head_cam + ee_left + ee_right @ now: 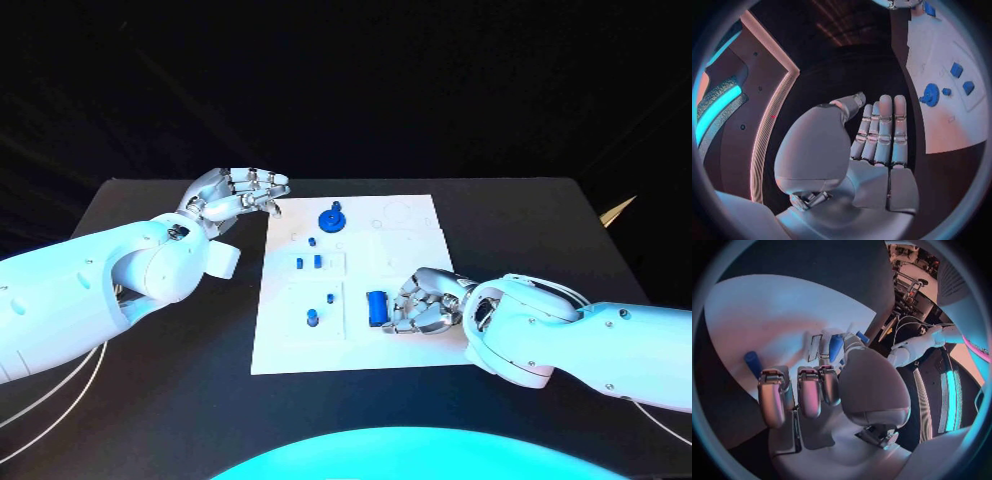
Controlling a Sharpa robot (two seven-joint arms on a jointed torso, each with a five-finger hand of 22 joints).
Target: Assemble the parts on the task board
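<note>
The white task board (411, 345) lies in the middle of the table. A round blue part (333, 219) sits near its far edge, and several small blue parts (310, 262) dot its left half. A longer blue part (376, 306) lies just off the fingertips of my right hand (427, 303), which hovers over the board with fingers curled and nothing plainly in them. In the right wrist view, that hand (817, 390) has one blue part (835, 347) by its thumb and another (752, 363) past its fingers. My left hand (234, 195) hovers at the board's far left corner, and its fingers (879, 135) are straight and hold nothing.
The black table (159, 370) reaches well past the board to the left and right. In the left wrist view the board (942, 125) carries the round blue part (930, 93) and three small blue blocks (956, 70).
</note>
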